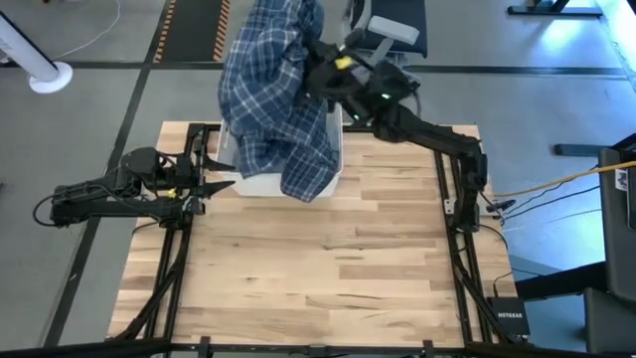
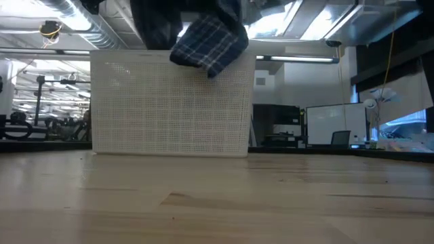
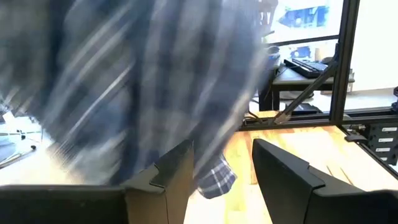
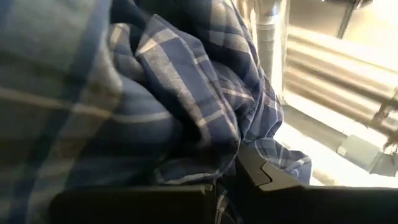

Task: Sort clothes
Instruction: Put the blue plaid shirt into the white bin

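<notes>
Where the left arm lies low along the left edge of the wooden desk [image 1: 328, 268], its left pincer [image 1: 221, 185] points toward the white bin [image 1: 260, 182] with its two dark fingers [image 3: 283, 180] partly open and nothing between them. Just ahead of that pincer, in the left wrist view, the blue-white plaid shirt [image 3: 143, 81] hangs as a blurred curtain of cloth, one checked corner dangling down near the gap between the fingers without being gripped by them. In the high view the shirt [image 1: 276, 94] is spread over the bin, covering most of its top and hanging over the bin's near side, while a bare strip of the bin shows just beyond the left pincer's tips. In the low view the bin [image 2: 169, 108] stands upright on the desk with its perforated wall facing the camera, and a fold of the plaid shirt [image 2: 207, 42] drapes over its upper rim from above. To the right of the shirt, the right arm reaches in from the desk's right side and up over the bin; the right pincer [image 1: 320, 72] is buried in the cloth at the shirt's upper right edge, closed tight on the fabric. The right wrist view shows bunched plaid folds [image 4: 161, 93] pressed right up against that pincer's dark fingers [image 4: 273, 177], filling almost everything ahead of them.
</notes>
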You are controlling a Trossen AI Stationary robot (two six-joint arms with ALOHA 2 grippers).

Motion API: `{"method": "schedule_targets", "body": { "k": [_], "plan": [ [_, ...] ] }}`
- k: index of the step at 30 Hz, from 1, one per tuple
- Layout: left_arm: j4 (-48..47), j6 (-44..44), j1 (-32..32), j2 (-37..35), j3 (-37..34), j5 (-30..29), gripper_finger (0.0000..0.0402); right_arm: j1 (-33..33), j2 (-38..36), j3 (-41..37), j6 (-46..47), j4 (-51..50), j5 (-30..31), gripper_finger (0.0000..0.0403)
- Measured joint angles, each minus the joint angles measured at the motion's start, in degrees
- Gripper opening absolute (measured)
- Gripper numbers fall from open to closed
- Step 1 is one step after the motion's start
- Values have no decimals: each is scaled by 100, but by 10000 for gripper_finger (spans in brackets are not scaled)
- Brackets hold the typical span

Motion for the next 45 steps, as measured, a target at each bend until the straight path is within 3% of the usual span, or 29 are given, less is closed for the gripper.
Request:
{"method": "schedule_targets", "body": {
  "k": [8, 17, 22, 28, 32, 37, 45],
  "plan": [
    [29, 106, 2, 0, 0, 0, 159, -553, 581, -51, 1218, -1986, 165, 26],
    [34, 53, 2, 0, 0, 0, 159, -605, 1687, -55, 2276, -3571, 161, 28],
    [31, 71, 2, -2, 0, -1, 159, -498, 1945, -55, 2469, -3929, 488, 69],
    [20, 90, 1, -1, 0, -1, 159, -442, 1609, -21, 2524, -5055, 474, 171],
    [29, 81, 0, -2, 0, 0, 159, -345, 1162, 382, 2530, -5844, 348, 218],
    [29, -1, 2, -2, 0, 0, 159, -4, 850, 1066, 2663, -6888, 316, 233],
    [-10, -43, 0, -2, 0, 0, 159, 1229, 412, 894, 3381, -8324, -25, 232]
  ]
}}
